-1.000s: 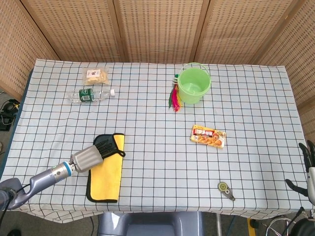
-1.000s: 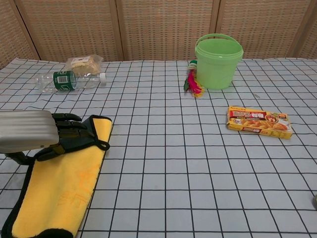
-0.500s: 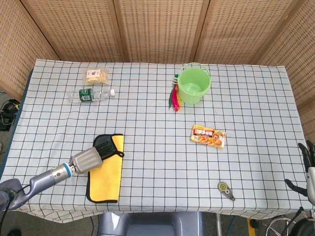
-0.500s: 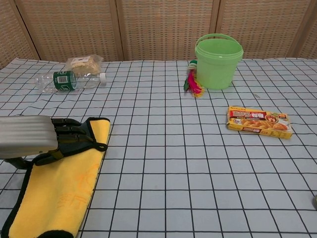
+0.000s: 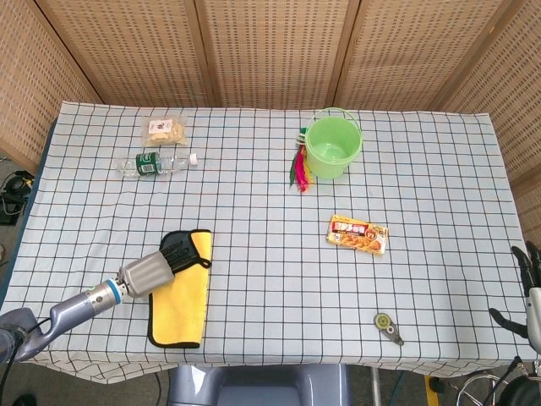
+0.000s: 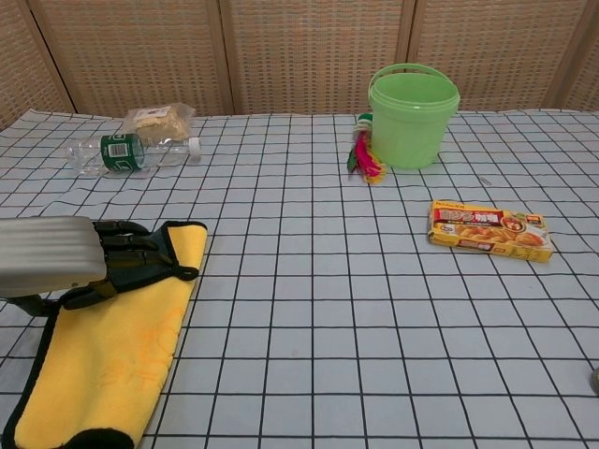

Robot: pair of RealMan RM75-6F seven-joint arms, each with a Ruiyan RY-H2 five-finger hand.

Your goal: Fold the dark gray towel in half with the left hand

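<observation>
Black left hand (image 6: 131, 262), fingers curled onto the far edge of the yellow, dark-bordered towel (image 6: 108, 360), has slid back slightly; fold not done yet.

left hand (image 5: 173, 257) resting on towel (image 5: 181, 300), yellow side up, right hand (image 5: 530, 283) at table edge

No legible text anywhere: print on the green-labelled clear plastic bottle (image 6: 131, 151), upper left, and the yellow-red food box (image 6: 489, 229), right, too small to read.
</observation>
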